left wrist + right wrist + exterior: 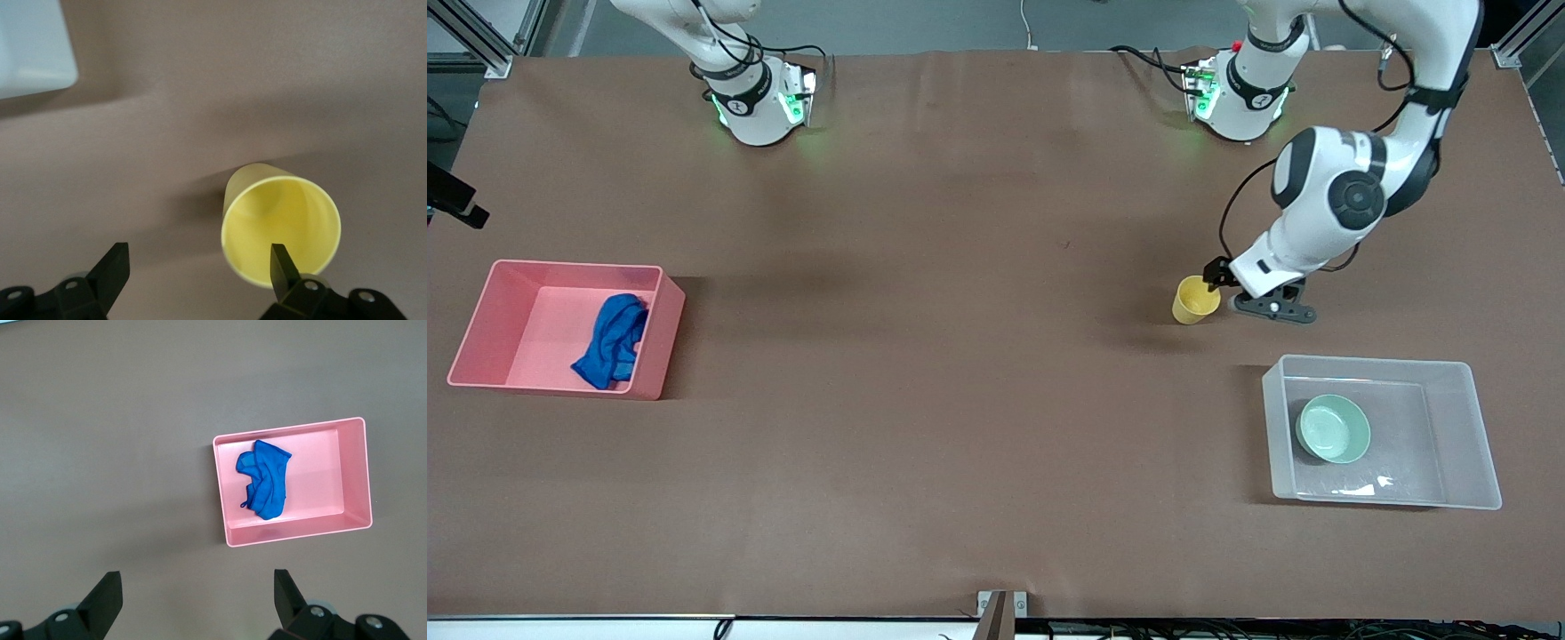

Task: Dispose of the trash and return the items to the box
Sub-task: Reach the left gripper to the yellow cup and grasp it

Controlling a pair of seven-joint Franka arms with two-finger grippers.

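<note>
Rag already dumped in the pink bin at the right arm's end of the table; bowl already sitting in the clear box at the left arm's end. Only the yellow cup left out, standing upright on the bare table, farther from the front camera than the box and near its corner. Left gripper still above and beside the cup, moving in with jaws spread wide, neither finger inside the rim, so nothing gripped yet. Probably one squeeze, a lift and a short carry remaining. Plenty of floor free in the box beside the bowl for setting the cup down; box wall the one edge to clear on the way over, with open table all around the cup otherwise. Right gripper waiting high over the table near the bin, jaws wide and empty.
</note>
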